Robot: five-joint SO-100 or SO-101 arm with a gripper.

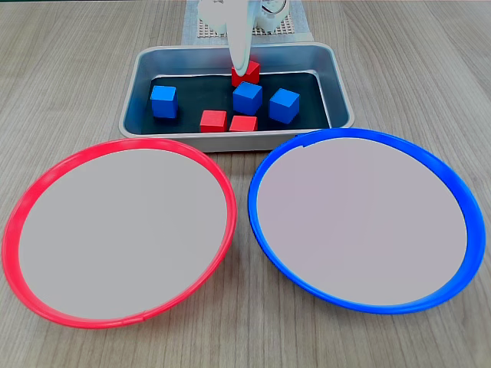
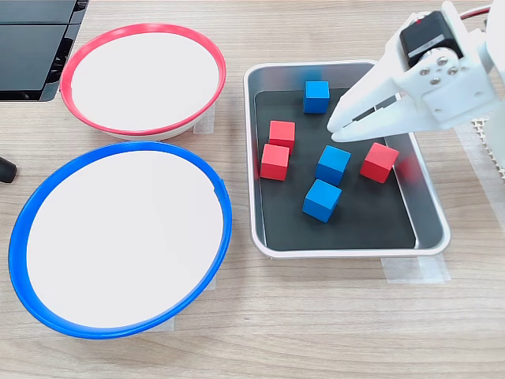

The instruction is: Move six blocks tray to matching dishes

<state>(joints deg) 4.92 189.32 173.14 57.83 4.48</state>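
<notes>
All six blocks are sitting on the dark bottom of the tray (image 2: 430, 207), none of them in a dish. In a fixed view from the side, one blue block (image 2: 316, 96) is lying alone near the far end of the tray, two red blocks (image 2: 282, 134) (image 2: 274, 161) are resting just beside each other along the wall nearest the dishes, and two more blue blocks (image 2: 333, 164) (image 2: 322, 200) are sitting near the middle, close together. The third red block (image 2: 379, 162) is lying toward the opposite wall, just beside the central blue one.

The white gripper (image 2: 339, 130) is hanging over the tray with its fingers pointing down toward the gap between the lone blue block and the central blue one; its two fingers are lying close together with only a thin slit between them, and nothing is showing between them. In a fixed view from the front, the gripper (image 1: 241, 66) is coming down just in front of the rear red block (image 1: 247, 73), and whether it is touching that block I cannot tell.

The red-rimmed dish (image 2: 142, 79) and the blue-rimmed dish (image 2: 118, 237) are sitting side by side on the wooden tabletop (image 2: 316, 316), near the tray, both showing bare pale centres. Strips of tape (image 2: 414, 268) are lying at the tray's edge. A dark device (image 2: 35, 47) is occupying the upper left corner of the side view.
</notes>
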